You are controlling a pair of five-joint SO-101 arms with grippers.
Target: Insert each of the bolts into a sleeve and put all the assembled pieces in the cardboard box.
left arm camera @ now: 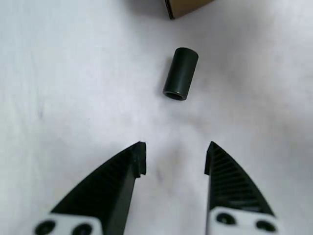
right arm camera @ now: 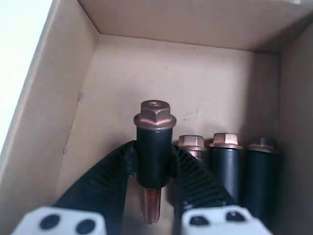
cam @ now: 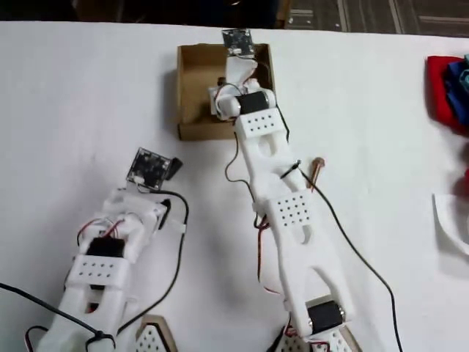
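R gripper (right arm camera: 154,159) clamps assembly (right arm camera: 154,147) inside box (cam: 192,88), upper centre of frame; 3 more assemblies (right arm camera: 226,164) beside it. L gripper (left arm camera: 175,159) wide, bare sleeve (left arm camera: 181,73) ahead.

Bright diffuse light; soft shadow inside cardboard box (cam: 192,88).

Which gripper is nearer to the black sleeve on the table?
Left. The left gripper is open just before the sleeve; the right gripper is inside the cardboard box.
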